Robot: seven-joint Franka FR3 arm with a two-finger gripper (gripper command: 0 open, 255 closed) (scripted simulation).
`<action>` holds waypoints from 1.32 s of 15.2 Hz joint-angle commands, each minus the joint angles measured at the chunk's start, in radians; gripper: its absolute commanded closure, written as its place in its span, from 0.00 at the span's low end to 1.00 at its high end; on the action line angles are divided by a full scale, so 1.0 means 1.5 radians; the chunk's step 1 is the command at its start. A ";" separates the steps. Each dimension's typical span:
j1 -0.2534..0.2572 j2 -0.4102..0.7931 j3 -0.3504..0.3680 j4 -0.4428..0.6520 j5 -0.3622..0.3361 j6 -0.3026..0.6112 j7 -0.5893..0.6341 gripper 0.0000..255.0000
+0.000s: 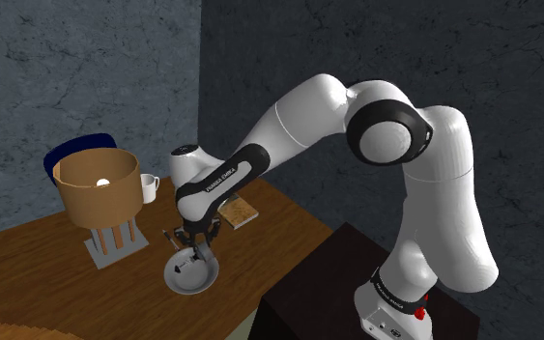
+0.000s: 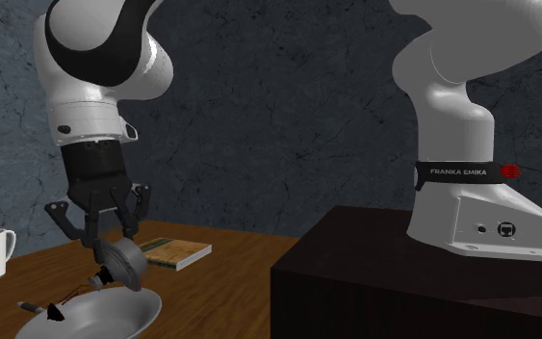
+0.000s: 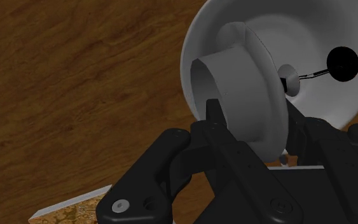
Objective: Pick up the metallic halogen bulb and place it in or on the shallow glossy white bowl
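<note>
A grey cone-shaped halogen bulb (image 2: 126, 263) hangs tilted just above a shallow white bowl (image 2: 115, 313) on the wooden table. My gripper (image 2: 115, 248) is shut on it, one black finger on each side of its reflector. In the wrist view the bulb (image 3: 241, 83) sits between the fingers (image 3: 212, 118), with the bowl (image 3: 317, 25) right beyond it. In the shoulder view the gripper (image 1: 197, 249) points down over the bowl (image 1: 178, 278), near the table's front edge.
A small black thing with a thin wire (image 2: 55, 313) lies at the bowl's rim. A white mug (image 1: 149, 185), a flat book (image 1: 241, 212) and a brown drum on a grey stand (image 1: 96, 188) are behind. The dark stand box (image 2: 403, 279) borders the table.
</note>
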 commanded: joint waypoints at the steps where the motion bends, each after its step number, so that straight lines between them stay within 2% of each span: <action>1: -0.001 0.020 0.003 0.007 0.003 0.014 -0.001 1.00; 9: -0.001 0.020 0.003 0.007 0.003 0.014 -0.001 1.00; 10: -0.001 0.020 0.003 0.007 0.003 0.014 -0.001 0.00; 15: -0.001 0.020 0.003 0.007 0.003 0.014 -0.001 0.00; 19: 0.002 -0.031 -0.005 0.023 -0.008 -0.054 0.006 0.00; 20: 0.002 -0.031 -0.005 0.023 -0.008 -0.054 0.006 0.00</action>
